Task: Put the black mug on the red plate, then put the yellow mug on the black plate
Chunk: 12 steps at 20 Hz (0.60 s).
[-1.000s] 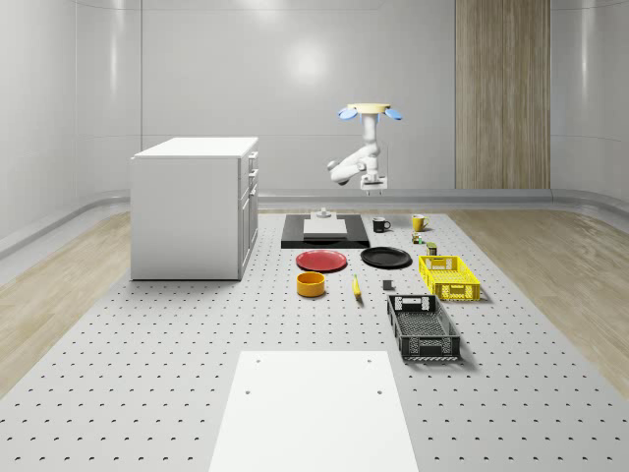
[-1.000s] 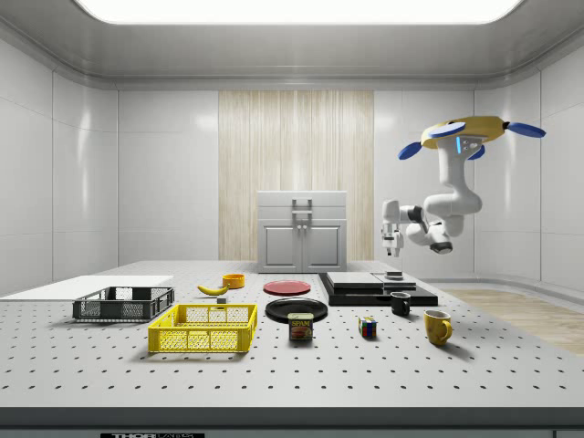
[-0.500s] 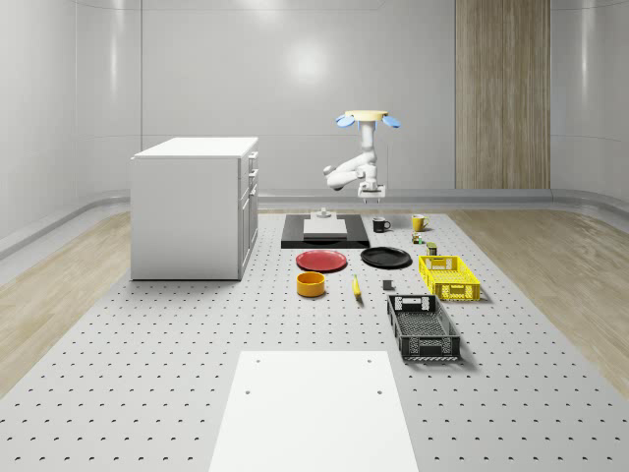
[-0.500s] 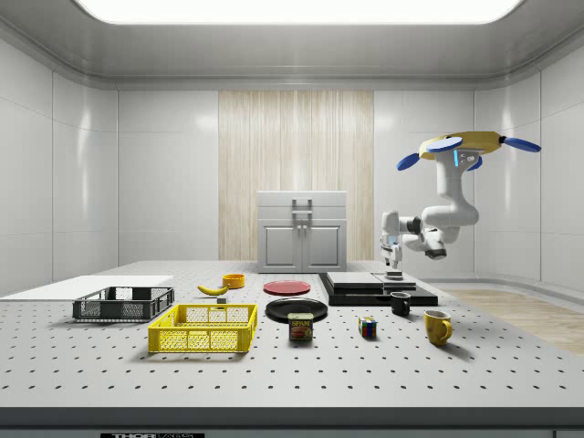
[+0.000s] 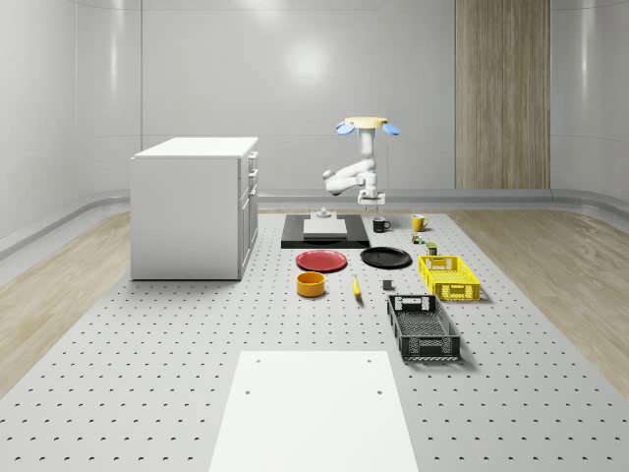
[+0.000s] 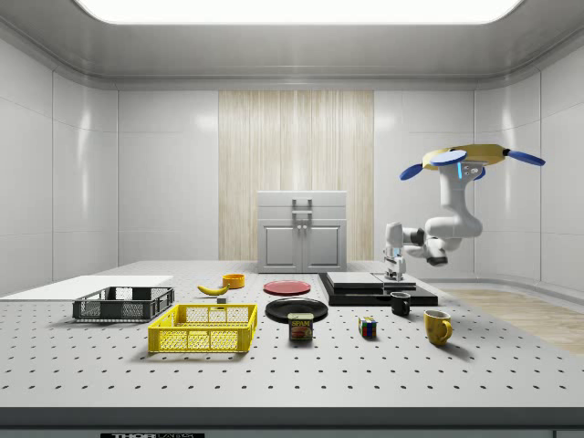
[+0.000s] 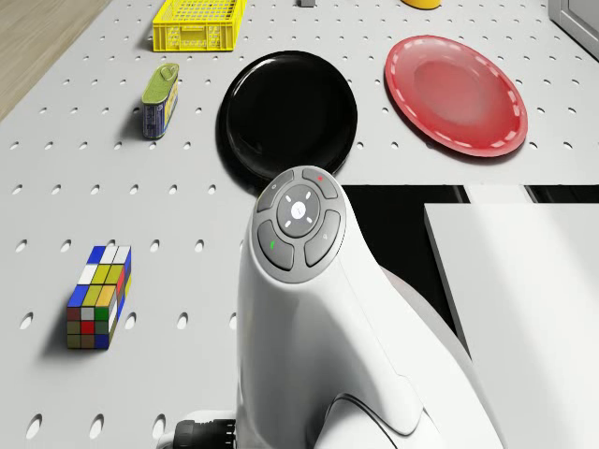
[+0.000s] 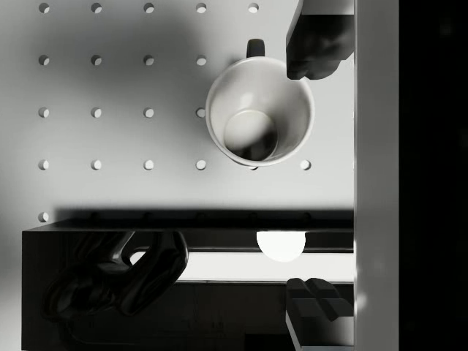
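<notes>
Drone hovering over the far end of the table, by the black slab, arm reaching down and forward. The gripper hangs pointing straight down above the black mug, clear air between them in the side view.

Through the wrist camera the fingers are spread wide and hold nothing. The mug stands upright on the table just beside the slab's edge, mouth up, handle turned away from the slab.

Here's the catch: the mug isn't centred in the gap. It sits hard up by one finger, which overlaps its rim, though I'd guess that finger is above it, not touching; the angle won't settle it. The other finger hangs out over the slab. So I'd say the gripper wants to shift toward the mug before it drops.

Red plate and black plate both wait bare, nearer mid-table. Yellow mug stands untouched, near the black one.
</notes>
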Available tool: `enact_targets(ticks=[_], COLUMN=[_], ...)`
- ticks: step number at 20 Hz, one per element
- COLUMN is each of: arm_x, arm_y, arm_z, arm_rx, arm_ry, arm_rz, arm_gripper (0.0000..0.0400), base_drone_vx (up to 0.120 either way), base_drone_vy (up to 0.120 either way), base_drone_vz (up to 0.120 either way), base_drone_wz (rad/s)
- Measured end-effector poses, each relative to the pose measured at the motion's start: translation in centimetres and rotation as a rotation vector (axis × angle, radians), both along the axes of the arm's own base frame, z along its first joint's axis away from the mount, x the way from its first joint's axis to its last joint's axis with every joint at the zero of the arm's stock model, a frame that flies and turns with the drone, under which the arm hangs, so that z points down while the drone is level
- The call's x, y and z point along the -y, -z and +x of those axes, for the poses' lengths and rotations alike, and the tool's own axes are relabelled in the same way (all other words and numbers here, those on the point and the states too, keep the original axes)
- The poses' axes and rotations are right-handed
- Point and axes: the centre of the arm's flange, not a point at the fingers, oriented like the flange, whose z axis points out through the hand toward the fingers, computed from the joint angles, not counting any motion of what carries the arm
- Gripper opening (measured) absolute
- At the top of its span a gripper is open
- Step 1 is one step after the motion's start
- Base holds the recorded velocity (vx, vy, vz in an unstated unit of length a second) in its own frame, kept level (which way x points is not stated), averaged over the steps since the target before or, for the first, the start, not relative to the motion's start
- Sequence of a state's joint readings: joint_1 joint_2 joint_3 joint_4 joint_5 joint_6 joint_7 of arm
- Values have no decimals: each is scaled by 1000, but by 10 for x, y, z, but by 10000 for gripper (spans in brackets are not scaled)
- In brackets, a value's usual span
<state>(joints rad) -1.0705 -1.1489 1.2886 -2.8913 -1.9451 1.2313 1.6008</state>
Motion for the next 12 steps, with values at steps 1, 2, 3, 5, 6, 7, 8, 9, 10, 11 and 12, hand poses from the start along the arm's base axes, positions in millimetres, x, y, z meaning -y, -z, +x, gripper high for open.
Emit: enact_targets(ticks=[1, 2, 3, 5, 6, 7, 8, 9, 10, 11, 12], arm_x=[0, 0, 0, 0, 0, 2, 4, 7, 10, 13, 15], arm_y=[0, 0, 0, 0, 0, 0, 0, 0, 0, 0, -1], arm_z=[0, 0, 0, 0, 0, 0, 0, 0, 0, 0, 0], arm_rx=[0, 0, 0, 0, 0, 0, 0, 0, 0, 0, 0], arm_ry=[0, 0, 0, 0, 0, 0, 0, 0, 0, 0, 0], arm_rz=[0, 0, -1, -1, -1, -1, -1, -1, -1, -1, -1], arm_gripper=[400, 400, 400, 400, 400, 400, 400, 400, 400, 400, 400], base_drone_vx=[0, 0, 0, 0, 0, 0, 0, 0, 0, 0, 0], base_drone_vy=[0, 0, 0, 0, 0, 0, 0, 0, 0, 0, 0], base_drone_vz=[-120, -120, -120, -120, -40, 0, 0, 0, 0, 0, 0], base_drone_wz=[0, 0, 0, 0, 0, 0, 0, 0, 0, 0, 0])
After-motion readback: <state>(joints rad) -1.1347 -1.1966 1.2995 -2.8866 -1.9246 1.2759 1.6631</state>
